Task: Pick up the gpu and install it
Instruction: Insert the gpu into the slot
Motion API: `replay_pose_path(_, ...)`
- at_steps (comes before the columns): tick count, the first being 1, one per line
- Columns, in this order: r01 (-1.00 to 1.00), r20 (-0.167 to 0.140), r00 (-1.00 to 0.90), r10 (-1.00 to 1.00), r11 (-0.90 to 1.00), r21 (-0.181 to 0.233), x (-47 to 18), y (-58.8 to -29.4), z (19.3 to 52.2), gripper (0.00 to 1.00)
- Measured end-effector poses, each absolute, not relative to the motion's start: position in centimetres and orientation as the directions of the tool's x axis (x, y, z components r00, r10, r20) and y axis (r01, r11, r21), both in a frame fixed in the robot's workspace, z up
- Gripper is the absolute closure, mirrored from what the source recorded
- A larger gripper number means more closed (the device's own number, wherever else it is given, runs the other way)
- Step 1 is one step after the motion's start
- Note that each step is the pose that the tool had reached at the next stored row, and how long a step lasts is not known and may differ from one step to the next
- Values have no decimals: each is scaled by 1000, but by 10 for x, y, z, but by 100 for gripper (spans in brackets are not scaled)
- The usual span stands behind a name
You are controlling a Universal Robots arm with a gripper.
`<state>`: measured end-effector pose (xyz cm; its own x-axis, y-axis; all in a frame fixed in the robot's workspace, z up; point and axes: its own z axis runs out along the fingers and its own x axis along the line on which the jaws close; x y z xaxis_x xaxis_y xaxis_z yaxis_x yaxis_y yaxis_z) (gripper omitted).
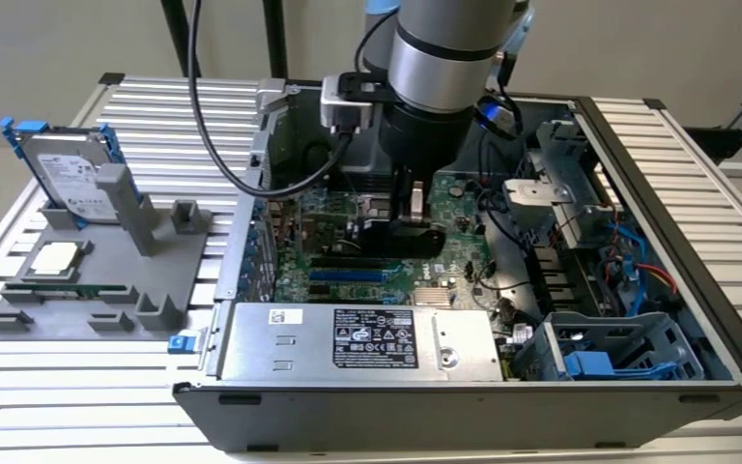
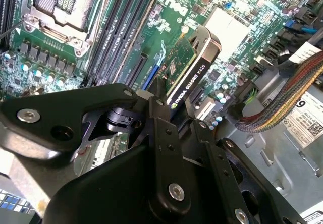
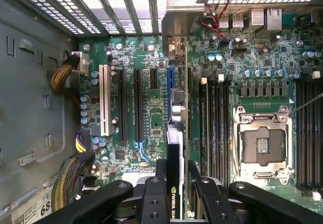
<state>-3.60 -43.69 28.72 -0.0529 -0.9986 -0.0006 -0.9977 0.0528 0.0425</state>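
The pincer (image 2: pixel 169 110) was clamped on the gpu (image 2: pixel 189 70), so the pick-up was done. The card hung edge-on directly below it, inside the open computer case (image 1: pixel 680 193), just above the motherboard (image 3: pixel 151 113); whether it had seated in a slot could not be told.

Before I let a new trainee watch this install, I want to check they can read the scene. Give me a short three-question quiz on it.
1. True or false: the gripper is shut on the gpu above the motherboard.
2. Where is the hard drive? A) inside the computer case B) standing on the grey holder at the exterior view's left C) in the gripper
3. In the first wrist view, is the processor socket filled or unfilled?

Key: 1 true; 2 B; 3 unfilled.
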Motion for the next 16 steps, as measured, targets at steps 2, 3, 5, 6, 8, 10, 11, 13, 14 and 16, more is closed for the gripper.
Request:
replay_pose_path(2,-998,-1,-53,-999,53,42,-37,-437,287,100)
replay_pose_path(3,-998,-1,-53,-999,53,42,-37,-437,286,100)
replay_pose_path(5,-998,-1,-53,-999,53,43,-38,-438,286,100)
replay_pose_path(6,-998,-1,-53,-999,53,43,-38,-438,285,100)
replay_pose_path(8,-998,-1,-53,-999,53,42,-38,-438,285,100)
replay_pose_path(10,-998,-1,-53,-999,53,42,-38,-439,284,100)
replay_pose_path(11,-998,-1,-53,-999,53,42,-38,-439,284,100)
replay_pose_path(13,-998,-1,-53,-999,53,42,-39,-439,284,100)
replay_pose_path(14,-998,-1,-53,-999,53,43,-39,-439,284,100)
replay_pose_path(16,-998,-1,-53,-999,53,42,-39,-439,284,100)
